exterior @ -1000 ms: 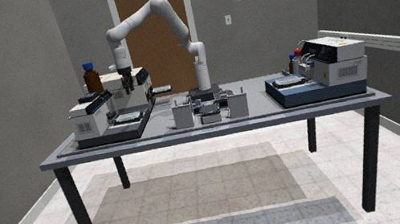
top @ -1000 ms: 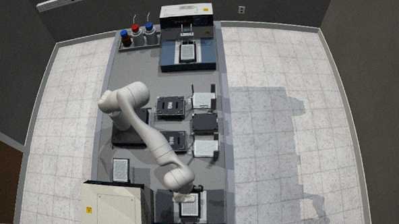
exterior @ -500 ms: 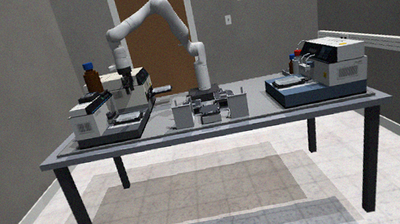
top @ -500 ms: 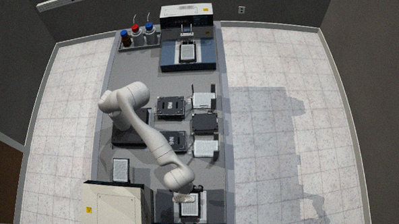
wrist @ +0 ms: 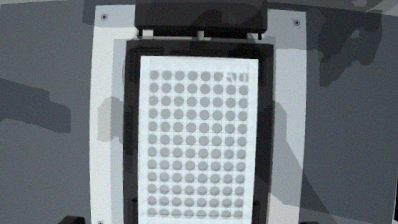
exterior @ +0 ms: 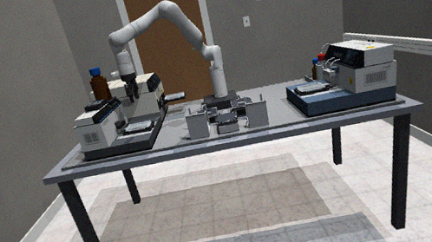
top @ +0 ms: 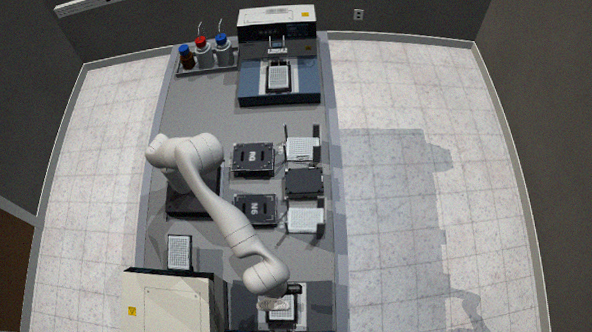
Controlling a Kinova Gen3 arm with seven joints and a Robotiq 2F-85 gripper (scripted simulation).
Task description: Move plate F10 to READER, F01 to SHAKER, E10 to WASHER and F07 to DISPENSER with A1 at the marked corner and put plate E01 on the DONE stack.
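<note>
Worktop (exterior: 330, 121) fills middle of exterior view. White arm (top: 218, 209) reaches to lower middle of top view. Plate (wrist: 197, 140) sits flat in dark nest, centre of wrist view; label too blurry to read. End effector (exterior: 132, 92) hangs above plate, fingers wide apart, holding nothing. Likely pick-up step starting. Next: go straight down, close on plate's sides.

Grey four-legged table (exterior: 228, 142) on tiled floor (exterior: 222, 208). Directly on top: blue-based instrument (exterior: 329, 103) at one end, two instruments (exterior: 99, 129) at other, two white racks (exterior: 197, 126) mid-deck, arm pedestal (top: 175, 207).
</note>
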